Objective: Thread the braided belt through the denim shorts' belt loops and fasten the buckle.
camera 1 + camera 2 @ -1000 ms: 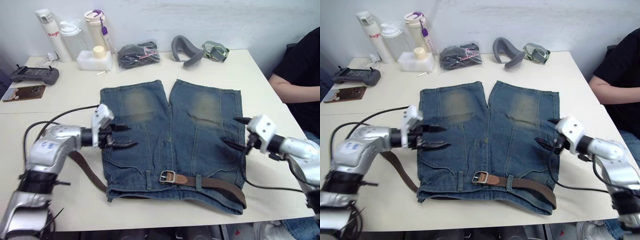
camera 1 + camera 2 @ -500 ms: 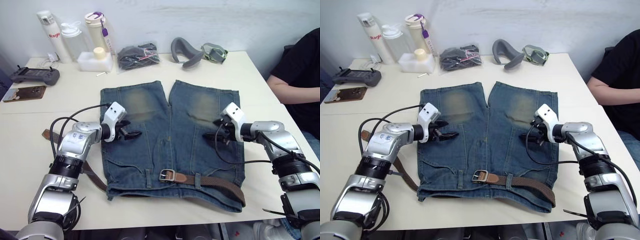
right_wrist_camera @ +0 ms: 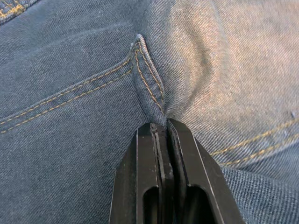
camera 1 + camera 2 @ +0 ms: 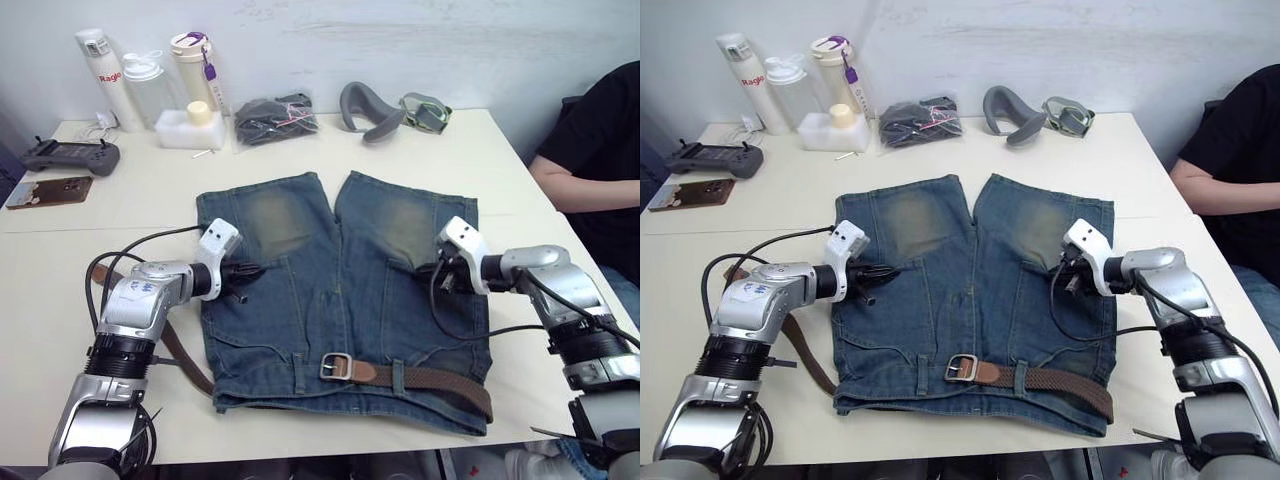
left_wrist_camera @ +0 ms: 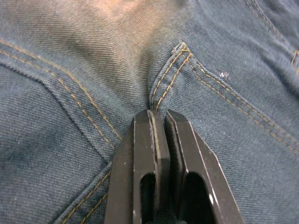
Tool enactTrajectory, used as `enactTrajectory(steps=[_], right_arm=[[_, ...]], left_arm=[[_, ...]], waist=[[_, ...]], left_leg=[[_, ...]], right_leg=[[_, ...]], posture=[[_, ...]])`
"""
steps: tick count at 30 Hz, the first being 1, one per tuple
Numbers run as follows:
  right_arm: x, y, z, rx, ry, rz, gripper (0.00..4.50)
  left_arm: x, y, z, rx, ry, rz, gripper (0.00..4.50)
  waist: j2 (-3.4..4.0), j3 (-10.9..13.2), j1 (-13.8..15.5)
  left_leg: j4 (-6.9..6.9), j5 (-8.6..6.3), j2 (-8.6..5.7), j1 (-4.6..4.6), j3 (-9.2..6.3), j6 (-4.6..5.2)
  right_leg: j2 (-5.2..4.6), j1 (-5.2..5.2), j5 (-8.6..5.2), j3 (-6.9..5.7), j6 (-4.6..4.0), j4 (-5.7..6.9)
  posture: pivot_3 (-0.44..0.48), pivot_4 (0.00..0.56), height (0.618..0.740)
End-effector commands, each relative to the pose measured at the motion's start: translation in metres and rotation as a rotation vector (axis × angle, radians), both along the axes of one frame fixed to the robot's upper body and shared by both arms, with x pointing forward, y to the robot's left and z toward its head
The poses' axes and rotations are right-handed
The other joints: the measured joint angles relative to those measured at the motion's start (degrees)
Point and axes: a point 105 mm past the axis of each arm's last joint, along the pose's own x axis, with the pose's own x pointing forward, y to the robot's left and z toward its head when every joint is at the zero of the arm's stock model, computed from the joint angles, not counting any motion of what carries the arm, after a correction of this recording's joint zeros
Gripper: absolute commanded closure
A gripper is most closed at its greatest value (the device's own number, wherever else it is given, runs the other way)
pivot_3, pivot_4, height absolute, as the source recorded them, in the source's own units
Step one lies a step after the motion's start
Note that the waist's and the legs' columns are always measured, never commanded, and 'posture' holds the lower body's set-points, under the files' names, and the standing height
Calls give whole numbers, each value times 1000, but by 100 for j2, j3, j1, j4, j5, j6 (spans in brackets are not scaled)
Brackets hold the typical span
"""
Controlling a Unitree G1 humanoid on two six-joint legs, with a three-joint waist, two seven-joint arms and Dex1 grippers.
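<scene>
step: reposition shorts point(image 4: 340, 290) on counter point(image 4: 420, 160) | left end effector point(image 5: 159, 116) pinching denim fold | right end effector point(image 3: 161, 126) pinching denim fold | belt point(image 4: 430, 378) along waistband, buckle point(image 4: 335, 366) near shorts' centre | advice: judged best to move both arms together, keep cloth taut, avoid dragging belt from loops

You see both grippers, left point(image 4: 876, 272) and right point(image 4: 1060, 272), on the denim shorts point(image 4: 970, 290), braided belt point(image 4: 1040, 378) across the waistband.
</scene>
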Motion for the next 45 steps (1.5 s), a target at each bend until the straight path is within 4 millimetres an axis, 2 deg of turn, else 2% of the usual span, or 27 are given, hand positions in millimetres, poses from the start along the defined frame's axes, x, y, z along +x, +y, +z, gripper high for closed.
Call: enactTrajectory(steps=[1, 3, 5, 7, 11, 14, 18, 23, 24, 25, 30, 33, 36, 39, 41, 44, 45], right_arm=[[30, 4, 43, -27, -206, -8, 4500], [50, 3, 60, -58, -307, -44, 4500], [61, 5, 69, -56, -349, -68, 4500], [69, 8, 73, -37, -363, -88, 4500], [79, 7, 67, -98, -390, -125, 4500], [81, 6, 62, -51, -376, -163, 4500], [80, 5, 60, 12, -365, -181, 2991], [66, 5, 80, 81, -388, -60, 594], [59, 6, 83, 93, -381, -9, 187], [53, 7, 85, 100, -373, 33, 0], [5, 24, 75, 128, -235, 264, 0], [-16, 33, 75, 139, -191, 311, 0], [-29, 36, 74, 127, -206, 313, 0], [-32, 35, 74, 161, -225, 249, 0], [-43, 37, 68, 171, -230, 257, 0], [-54, 41, 62, 151, -282, 283, 0], [-55, 43, 61, 158, -279, 285, 0]], left_arm=[[18, -6, 33, -98, -88, 40, 4457], [30, -10, 44, -128, -132, 66, 4457], [41, -10, 50, -127, -164, 87, 4457], [51, -10, 53, -119, -189, 107, 4457], [69, -8, 61, -66, -260, 130, 4457], [74, -10, 62, -64, -276, 129, 4457], [70, -13, 63, -148, -262, 100, 2973], [41, 19, 78, -263, -204, 120, 692], [34, 27, 85, -284, -204, 131, 334], [29, 32, 90, -300, -205, 137, 22], [5, 33, 107, -306, -203, 84, 22], [-8, 31, 104, -283, -195, 53, 22], [-23, 40, 91, -235, -165, 58, 22], [-42, 53, 79, -174, -152, 41, 22], [-53, 69, 73, -137, -160, 79, 22], [-58, 90, 68, -105, -194, 175, 22], [-57, 95, 68, -101, -212, 219, 22]], waist=[[15, 38, 7], [14, 47, 12], [13, 47, 12], [13, 47, 11], [13, 47, -2], [13, 47, -19], [13, 47, -65], [14, 49, -149], [13, 49, -162], [14, 50, -171], [14, 50, -88], [15, 51, -77], [15, 51, -81], [14, 51, -112], [14, 51, -86], [18, 53, -99], [19, 55, -118]], left_leg=[[5, 4, -1, -6, 0, -1], [6, 9, -1, -20, 0, -8], [20, 42, -2, -84, 1, -56], [25, 51, -2, -102, 4, -62], [15, 50, 0, -103, 10, -61], [13, 49, 0, -106, 19, -58], [15, 49, 0, -106, 21, -59], [20, 50, 1, -103, 24, -59], [20, 50, 2, -102, 24, -59], [16, 51, 6, -102, 24, -61], [18, 53, 9, -100, 25, -66], [23, 52, 8, -98, 25, -65], [22, 51, 7, -97, 25, -65], [9, 51, 9, -95, 25, -66], [1, 52, 9, -93, 26, -68], [-11, 50, 6, -98, 19, -62], [-31, 60, -32, -89, -51, -30]], right_leg=[[0, -6, 1, -2, 1, 6], [1, -22, 2, -3, 1, 10], [1, -89, 3, -5, 0, 31], [1, -108, 3, -13, 0, 38], [-1, -105, 3, -21, 0, 44], [-5, -105, 3, -20, 0, 37], [-5, -105, 3, -20, 0, 40], [-4, -106, 3, -14, 0, 55], [-3, -108, 3, -14, 0, 59], [-2, -115, 3, -13, -1, 63], [-2, -122, 3, -14, -1, 62], [-4, -118, 3, -13, -1, 64], [-4, -120, 6, -11, -6, 65], [-2, -126, 7, -6, -9, 62], [-3, -130, 7, -6, -12, 61], [-4, -117, 6, -19, -17, 58], [-39, -76, 4, -90, -21, 30]], posture=[[0, 150, 740], [0, 150, 740], [0, 150, 740], [0, 150, 740], [0, 150, 740], [0, 150, 740], [0, 150, 740], [0, 150, 740], [0, 150, 740], [0, 150, 740], [0, 150, 740], [0, 150, 740], [0, 150, 740], [0, 150, 740], [0, 150, 740], [0, 150, 740], [0, 150, 740]])
